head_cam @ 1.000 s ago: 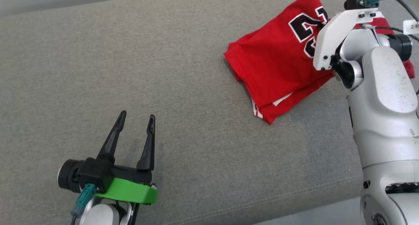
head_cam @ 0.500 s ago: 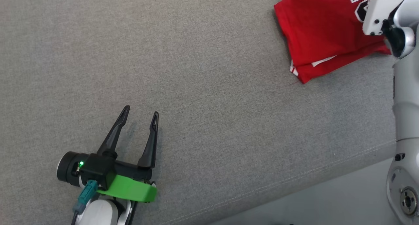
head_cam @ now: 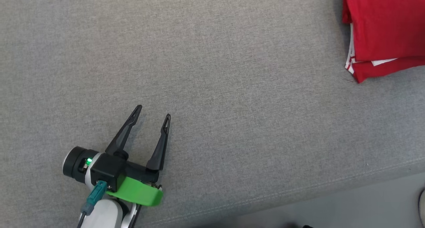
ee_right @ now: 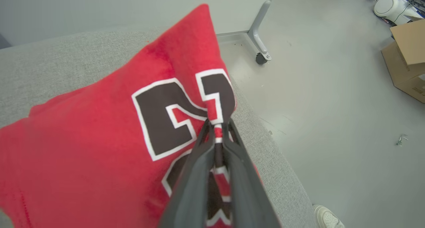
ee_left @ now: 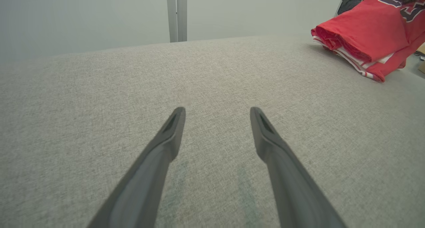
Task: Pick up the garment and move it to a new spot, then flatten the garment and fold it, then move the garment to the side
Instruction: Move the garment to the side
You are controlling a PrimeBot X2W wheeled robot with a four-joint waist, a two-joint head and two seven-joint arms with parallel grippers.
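Head view first: our left hand [head_cam: 153, 111] sits at the near left over the desk [head_cam: 232, 72], its two dark fingers spread wide with nothing between them. A little green light [head_cam: 89, 161] glows on the wrist, next to a green plastic part [head_cam: 139, 193]. Way off at the far right of the grey fabric top is the garment [head_cam: 382, 29], a red jersey folded into layers, with white trim peeking out along its left and near edges. It runs out of the picture at the top and right. A strip of pale floor [head_cam: 348, 208] shows past the desk's near edge.

Left wrist view says the same: the fingers are apart with bare grey fabric under them, and the red bundle is well apart at the far right.

Right wrist view is the interesting one. Our right hand [ee_right: 219, 123] is pinched tight on a fold of the jersey, right at the black numerals with the white outline, and red cloth is squeezed between the two fingers. The jersey sits close to the desk's edge here. Beyond it on the floor we can see a grey metal leg [ee_right: 259, 35] with a caster, a cardboard box [ee_right: 406, 55] at the right, and the toe of a pale shoe [ee_right: 327, 218] down in the corner.
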